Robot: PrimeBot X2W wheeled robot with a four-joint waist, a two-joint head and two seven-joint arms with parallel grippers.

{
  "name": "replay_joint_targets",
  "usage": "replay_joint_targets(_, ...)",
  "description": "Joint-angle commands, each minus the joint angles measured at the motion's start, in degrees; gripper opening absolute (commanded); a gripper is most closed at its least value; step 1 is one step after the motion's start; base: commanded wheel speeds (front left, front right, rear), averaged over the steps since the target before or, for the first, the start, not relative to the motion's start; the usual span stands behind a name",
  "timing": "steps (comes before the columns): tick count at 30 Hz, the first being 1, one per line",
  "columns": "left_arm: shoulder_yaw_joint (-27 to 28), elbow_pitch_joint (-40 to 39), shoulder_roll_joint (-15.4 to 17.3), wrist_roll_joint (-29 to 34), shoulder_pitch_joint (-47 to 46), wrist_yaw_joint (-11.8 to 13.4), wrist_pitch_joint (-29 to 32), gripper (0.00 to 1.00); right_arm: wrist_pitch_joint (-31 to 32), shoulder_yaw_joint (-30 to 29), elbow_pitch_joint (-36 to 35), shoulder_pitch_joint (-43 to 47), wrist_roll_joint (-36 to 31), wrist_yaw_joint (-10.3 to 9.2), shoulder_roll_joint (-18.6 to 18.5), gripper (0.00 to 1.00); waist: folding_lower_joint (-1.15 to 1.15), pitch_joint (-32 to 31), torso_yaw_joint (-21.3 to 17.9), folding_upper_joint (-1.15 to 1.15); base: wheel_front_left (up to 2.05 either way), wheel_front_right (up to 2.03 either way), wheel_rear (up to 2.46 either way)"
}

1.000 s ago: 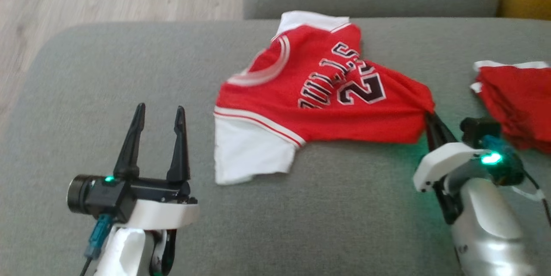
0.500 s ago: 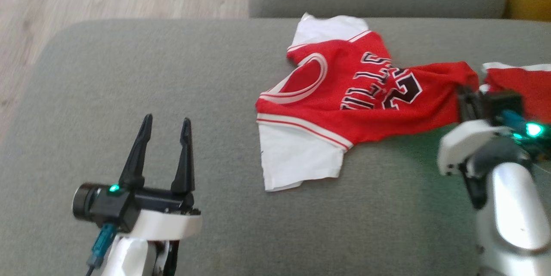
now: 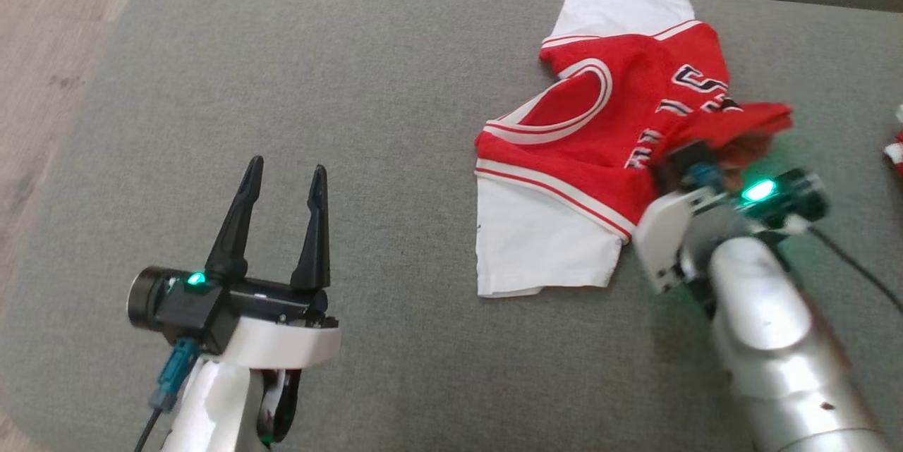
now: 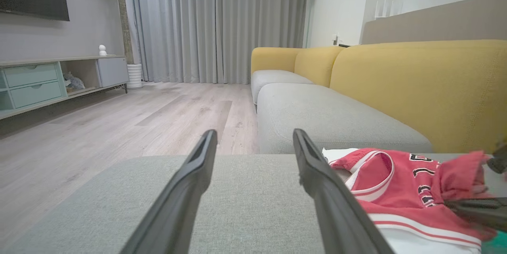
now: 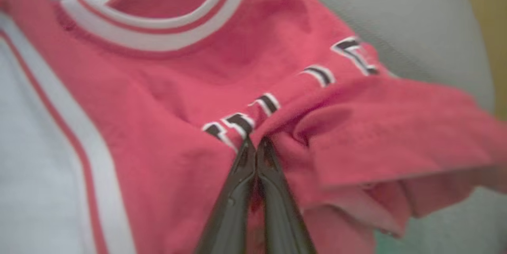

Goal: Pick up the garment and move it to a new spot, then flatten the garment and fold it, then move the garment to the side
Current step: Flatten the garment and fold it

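Head view, upper right of the frame: red and white garment (image 3: 585, 127) on the grey sofa cushion (image 3: 282, 85), partly bunched, one red edge lifted at its right side. Right wrist view, centre: right gripper (image 5: 255, 143) with fingers (image 5: 233, 198) clenched together on a fold of red fabric just beside the black lettering. Head view, lower left of the frame: left gripper (image 3: 286, 173) over bare cushion, well apart from the garment, fingers (image 4: 186, 190) spread wide, grasping nothing.

A grey sofa cushion (image 3: 353, 120) bears a rumpled red-and-white jersey (image 3: 571, 149), with another red cloth (image 3: 897, 152) farther right.
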Motion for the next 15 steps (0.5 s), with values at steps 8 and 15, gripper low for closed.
replay_joint_targets(8, 3.11, -1.59, -0.02, 1.07, -1.72, -0.36, -0.29, 1.0, -7.39, 8.69, 3.46, -3.06, 9.62, -0.05, 0.41, 1.0, -0.01, -1.43, -3.28, 0.0, 0.0, 0.0, 0.0)
replay_joint_targets(15, 4.13, -2.2, -0.21, 1.35, -0.94, -0.44, -0.29, 1.0, -15.12, 10.61, -4.8, 1.63, 19.08, -0.05, 0.41, 1.0, -0.01, -3.15, -9.01, 0.0, 0.0, 0.0, 0.0)
